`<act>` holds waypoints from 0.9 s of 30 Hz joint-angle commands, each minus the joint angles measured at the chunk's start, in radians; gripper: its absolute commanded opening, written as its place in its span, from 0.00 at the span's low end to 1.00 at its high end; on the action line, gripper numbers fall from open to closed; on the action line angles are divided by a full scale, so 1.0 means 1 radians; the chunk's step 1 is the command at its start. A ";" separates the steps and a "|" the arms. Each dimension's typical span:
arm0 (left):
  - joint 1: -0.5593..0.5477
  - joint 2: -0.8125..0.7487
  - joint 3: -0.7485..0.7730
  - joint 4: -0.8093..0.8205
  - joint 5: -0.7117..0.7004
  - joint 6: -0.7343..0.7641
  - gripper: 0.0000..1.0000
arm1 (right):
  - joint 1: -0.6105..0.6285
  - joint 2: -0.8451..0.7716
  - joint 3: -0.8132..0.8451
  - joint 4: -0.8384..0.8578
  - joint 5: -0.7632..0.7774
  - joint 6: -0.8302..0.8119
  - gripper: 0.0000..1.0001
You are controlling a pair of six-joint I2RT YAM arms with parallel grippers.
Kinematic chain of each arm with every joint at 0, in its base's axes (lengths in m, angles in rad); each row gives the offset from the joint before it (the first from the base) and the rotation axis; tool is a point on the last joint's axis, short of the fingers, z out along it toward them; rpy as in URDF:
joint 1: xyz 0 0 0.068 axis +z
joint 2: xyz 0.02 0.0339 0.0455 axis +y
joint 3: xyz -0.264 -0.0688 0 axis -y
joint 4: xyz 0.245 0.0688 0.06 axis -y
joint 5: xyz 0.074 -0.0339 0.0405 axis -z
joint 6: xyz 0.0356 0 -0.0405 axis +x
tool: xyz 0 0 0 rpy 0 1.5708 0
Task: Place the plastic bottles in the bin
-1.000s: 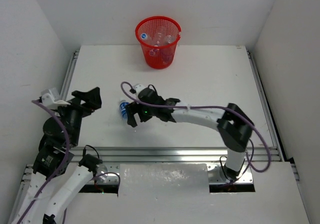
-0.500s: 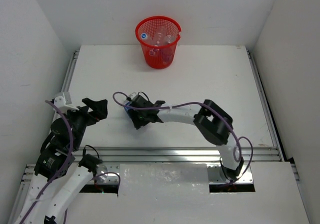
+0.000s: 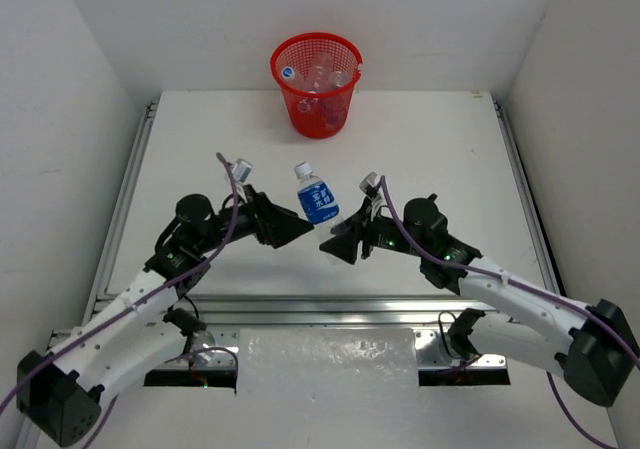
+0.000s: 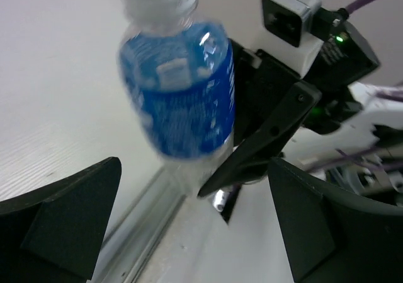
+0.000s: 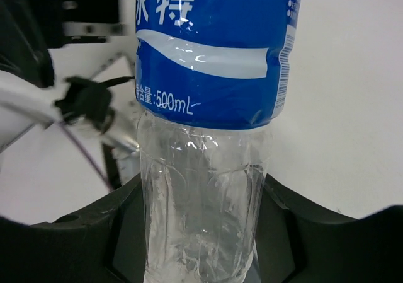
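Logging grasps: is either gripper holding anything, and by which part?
The right gripper holds the blue-labelled bottle by its clear lower body, below the label. The left gripper is open and empty.

Left end effector (image 3: 297, 231) spread wide, right end effector (image 3: 333, 250) clamped around bottle (image 3: 317, 204), tips near each other

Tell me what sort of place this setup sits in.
Most likely a robotics lab test cell: a white table edged with aluminium rails, plain white walls boxing it in on three sides, and a red mesh bin of bottles at its far edge.
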 commanded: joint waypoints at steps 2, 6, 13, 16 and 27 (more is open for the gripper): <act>-0.128 0.154 0.131 0.276 0.109 0.037 1.00 | 0.009 -0.079 0.063 -0.021 -0.193 -0.112 0.03; -0.161 0.262 0.214 0.235 0.038 0.083 1.00 | 0.009 -0.147 0.075 -0.118 -0.173 -0.191 0.03; -0.165 0.314 0.288 0.195 0.066 0.097 0.00 | 0.008 -0.242 0.094 -0.267 0.056 -0.294 0.38; -0.162 0.332 0.384 0.068 -0.105 0.150 0.00 | 0.008 -0.291 0.080 -0.348 0.432 -0.253 0.99; 0.026 1.098 1.462 -0.297 -0.721 0.384 0.00 | 0.008 -0.572 -0.047 -0.707 0.772 -0.010 0.99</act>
